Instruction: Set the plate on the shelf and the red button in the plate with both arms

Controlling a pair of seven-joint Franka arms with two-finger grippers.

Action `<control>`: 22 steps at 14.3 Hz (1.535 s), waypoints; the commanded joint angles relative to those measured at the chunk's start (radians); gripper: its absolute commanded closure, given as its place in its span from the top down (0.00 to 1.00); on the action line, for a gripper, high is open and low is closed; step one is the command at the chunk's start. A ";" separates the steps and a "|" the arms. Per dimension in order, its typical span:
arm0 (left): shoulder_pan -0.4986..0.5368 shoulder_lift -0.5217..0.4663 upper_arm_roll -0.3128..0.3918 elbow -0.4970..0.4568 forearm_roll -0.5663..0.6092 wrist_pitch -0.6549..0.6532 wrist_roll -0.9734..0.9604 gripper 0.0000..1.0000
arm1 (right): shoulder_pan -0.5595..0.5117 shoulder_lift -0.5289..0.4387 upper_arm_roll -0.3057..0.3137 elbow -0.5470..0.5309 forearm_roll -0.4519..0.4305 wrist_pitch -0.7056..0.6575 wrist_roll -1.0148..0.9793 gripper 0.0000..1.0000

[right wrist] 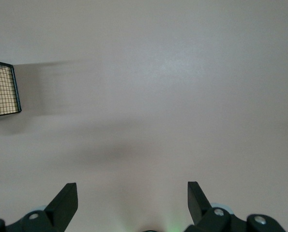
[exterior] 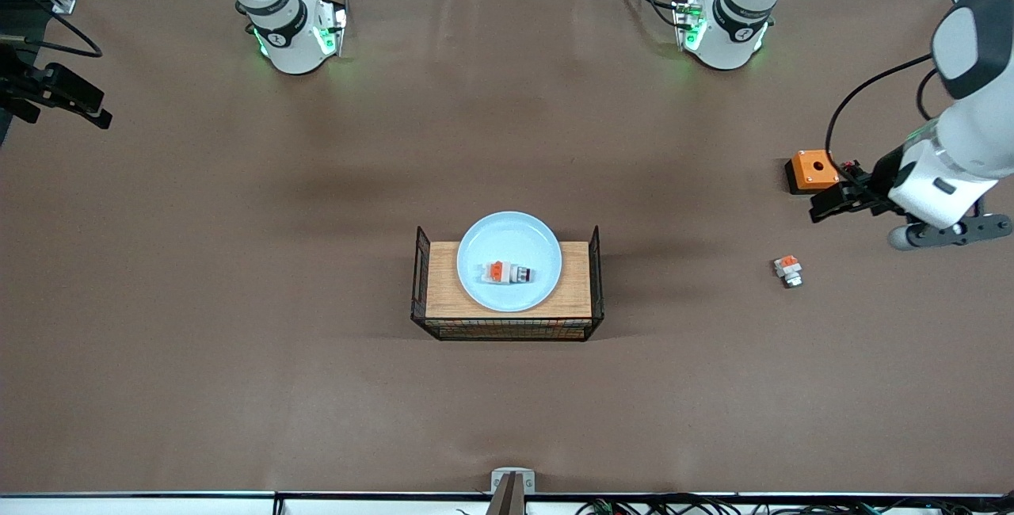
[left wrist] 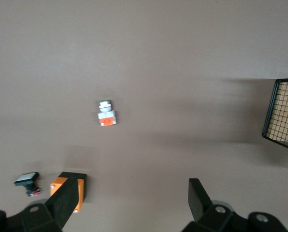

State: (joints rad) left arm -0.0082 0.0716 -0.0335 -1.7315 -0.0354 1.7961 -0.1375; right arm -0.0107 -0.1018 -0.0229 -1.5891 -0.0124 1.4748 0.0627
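The pale blue plate (exterior: 509, 239) lies on a wooden board in a wire basket (exterior: 596, 277) at the table's middle. The red button (exterior: 507, 272), white with an orange middle block, lies on the plate, its dark cap end toward the left arm's end. My left gripper (exterior: 820, 207) is open and empty, high over the table at the left arm's end, next to the orange box (exterior: 813, 170). Its wrist view shows the open gripper (left wrist: 134, 198) with nothing between the fingers. My right gripper (right wrist: 132, 198) is open and empty over bare table; it shows at the left edge of the front view.
A similar white-and-orange part (exterior: 787, 269) with no red cap lies on the table nearer the front camera than the left gripper; it shows in the left wrist view (left wrist: 106, 113). A small black-and-white part (left wrist: 27, 181) lies beside the orange box (left wrist: 61, 186). The basket's corner (right wrist: 2, 89) shows in the right wrist view.
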 commanded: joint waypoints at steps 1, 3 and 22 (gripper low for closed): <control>0.016 -0.059 -0.008 -0.023 0.003 -0.020 0.022 1.00 | 0.006 -0.026 -0.017 -0.026 0.020 0.027 -0.027 1.00; 0.014 -0.078 -0.009 -0.016 0.003 -0.043 0.015 1.00 | 0.006 -0.026 -0.028 -0.026 0.031 0.038 -0.053 1.00; 0.002 -0.036 -0.068 0.182 0.052 -0.098 0.007 1.00 | 0.017 -0.061 -0.058 -0.071 0.023 0.025 -0.113 1.00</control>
State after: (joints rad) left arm -0.0032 0.0222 -0.0987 -1.5908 -0.0020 1.7205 -0.1293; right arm -0.0050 -0.1291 -0.0745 -1.6312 0.0062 1.5034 -0.0415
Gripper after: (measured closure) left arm 0.000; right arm 0.000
